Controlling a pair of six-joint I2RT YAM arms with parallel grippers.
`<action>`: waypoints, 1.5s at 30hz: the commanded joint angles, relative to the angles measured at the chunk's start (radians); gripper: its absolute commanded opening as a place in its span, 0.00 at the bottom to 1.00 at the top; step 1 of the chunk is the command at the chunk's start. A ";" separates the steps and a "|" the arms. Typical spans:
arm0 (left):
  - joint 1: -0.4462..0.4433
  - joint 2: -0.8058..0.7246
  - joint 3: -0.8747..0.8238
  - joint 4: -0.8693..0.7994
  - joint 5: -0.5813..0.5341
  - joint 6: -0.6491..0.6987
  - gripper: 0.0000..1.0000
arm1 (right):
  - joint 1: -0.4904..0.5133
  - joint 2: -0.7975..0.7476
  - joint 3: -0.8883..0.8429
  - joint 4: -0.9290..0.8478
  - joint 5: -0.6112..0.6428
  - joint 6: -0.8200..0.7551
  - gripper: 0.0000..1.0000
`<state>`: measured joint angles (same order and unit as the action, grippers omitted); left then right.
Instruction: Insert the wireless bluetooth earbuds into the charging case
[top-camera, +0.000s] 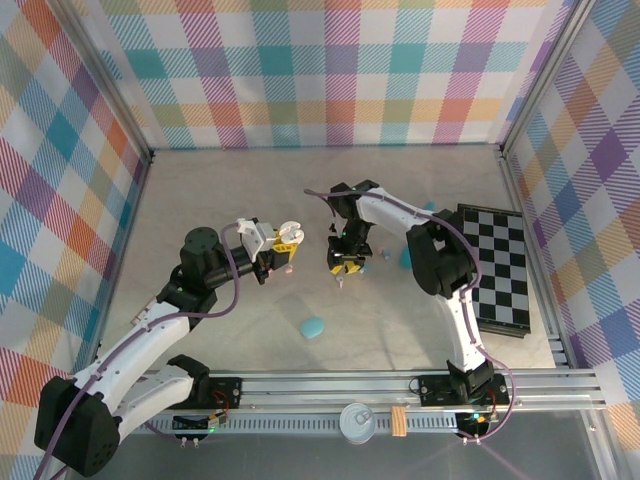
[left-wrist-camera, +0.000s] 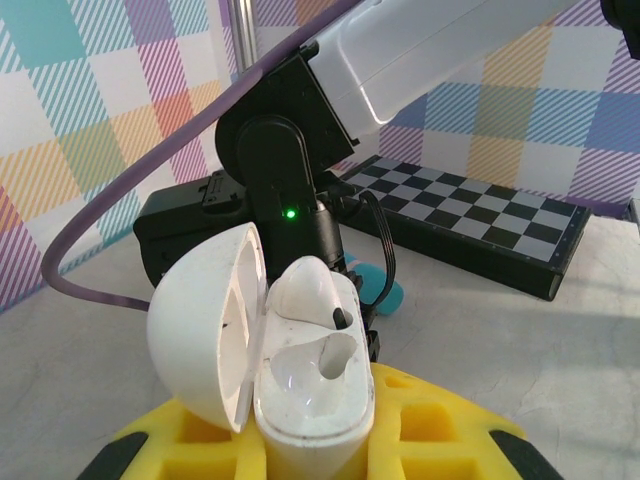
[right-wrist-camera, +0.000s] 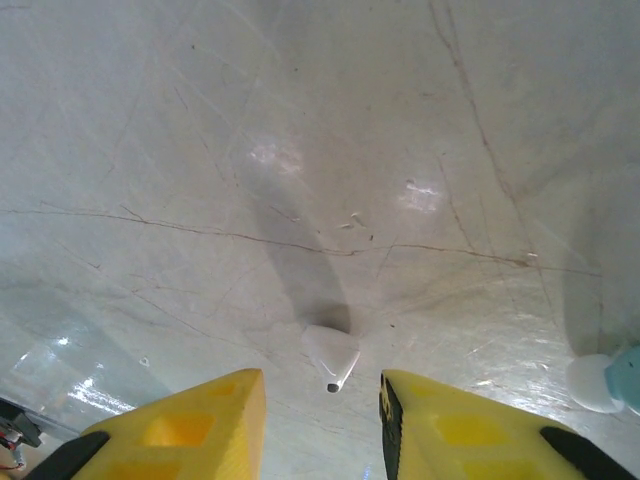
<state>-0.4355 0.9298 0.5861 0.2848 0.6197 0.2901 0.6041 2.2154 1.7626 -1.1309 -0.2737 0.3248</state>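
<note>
My left gripper (top-camera: 278, 243) is shut on a white charging case (left-wrist-camera: 310, 400), held upright off the table with its lid (left-wrist-camera: 200, 330) swung open to the left. One white earbud (left-wrist-camera: 308, 287) sits in the case's far slot, and the near slot (left-wrist-camera: 325, 365) is bare. My right gripper (top-camera: 345, 268) points down at the table in the middle. In the right wrist view a second white earbud (right-wrist-camera: 332, 354) lies on the table, stem toward the camera. The right gripper (right-wrist-camera: 322, 415) stands open around it, and neither of the yellow fingers (right-wrist-camera: 190, 430) touches it.
A teal pebble-shaped case (top-camera: 313, 327) lies on the table in front of the arms. A folded chessboard (top-camera: 497, 268) lies at the right. Small teal pieces (top-camera: 405, 255) lie beside the right arm. A white and teal piece (right-wrist-camera: 600, 380) sits right of the right gripper.
</note>
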 joint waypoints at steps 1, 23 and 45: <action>-0.008 -0.006 0.001 -0.003 0.021 0.024 0.00 | 0.010 0.040 0.032 -0.054 -0.018 -0.006 0.36; -0.009 -0.013 0.003 -0.001 0.029 0.026 0.00 | 0.028 0.140 0.078 -0.114 0.027 0.021 0.25; -0.020 -0.042 0.004 -0.022 0.025 0.031 0.00 | 0.037 0.162 0.058 -0.077 0.062 0.060 0.28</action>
<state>-0.4450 0.9073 0.5861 0.2619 0.6201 0.3050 0.6262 2.3184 1.8404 -1.2137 -0.2493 0.3634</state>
